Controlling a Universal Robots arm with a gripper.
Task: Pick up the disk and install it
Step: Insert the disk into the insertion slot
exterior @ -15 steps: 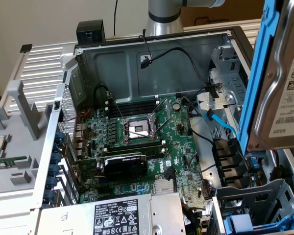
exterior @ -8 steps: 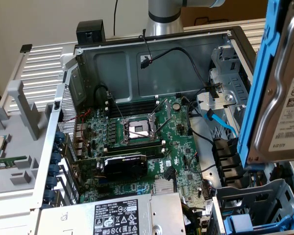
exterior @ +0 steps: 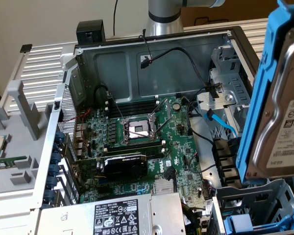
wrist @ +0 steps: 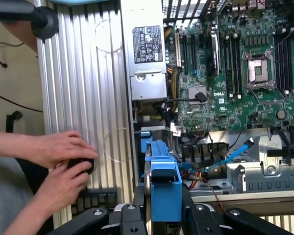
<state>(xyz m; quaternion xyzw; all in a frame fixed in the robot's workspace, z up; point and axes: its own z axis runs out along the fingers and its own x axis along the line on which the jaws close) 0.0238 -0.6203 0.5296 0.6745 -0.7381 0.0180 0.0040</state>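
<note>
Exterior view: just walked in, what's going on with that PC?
The arm's pincer is clamped on the disk, a silver drive in a blue frame. It holds the disk on edge above the open computer case, at the exterior view's right. The disk is not yet seated in a bay. Beside the case, a person's hands rest on a small dark object on the ribbed metal surface.

A plain beige wall rises on the far side behind the evenly lit ribbed silver tabletop.
</note>
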